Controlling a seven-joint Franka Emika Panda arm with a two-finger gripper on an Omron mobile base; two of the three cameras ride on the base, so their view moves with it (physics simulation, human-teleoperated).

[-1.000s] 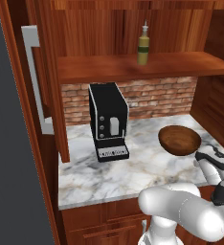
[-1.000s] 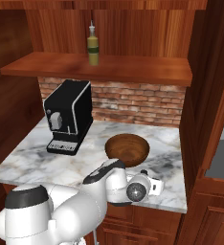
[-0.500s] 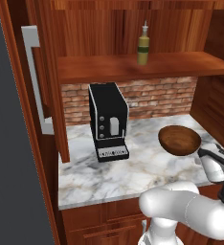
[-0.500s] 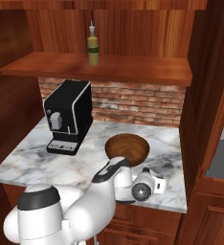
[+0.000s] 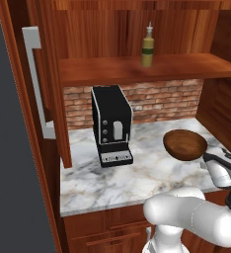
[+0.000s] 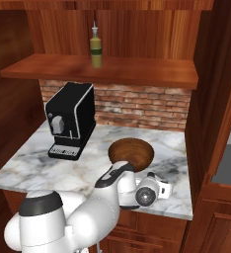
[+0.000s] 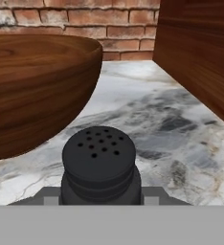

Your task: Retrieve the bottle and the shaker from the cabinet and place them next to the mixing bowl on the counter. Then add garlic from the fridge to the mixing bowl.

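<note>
— Two things still crowd you?
— Yes: my tool (image 7: pixel 100 203) is clamped on the shaker (image 7: pixel 100 160) low over the bench (image 5: pixel 137 173), just beside the mixing bowl (image 6: pixel 132 152), cabinet wall (image 7: pixel 200 48) opposite.
— And elsewhere?
— Bottle (image 5: pixel 147 45) on the shelf (image 6: pixel 137 71), coffee machine (image 5: pixel 111 125) well apart.

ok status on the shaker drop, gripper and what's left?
Gripper shut on shaker, low over the counter beside the mixing bowl. Bottle on the cabinet shelf, not yet fetched. Nothing in the way.
</note>
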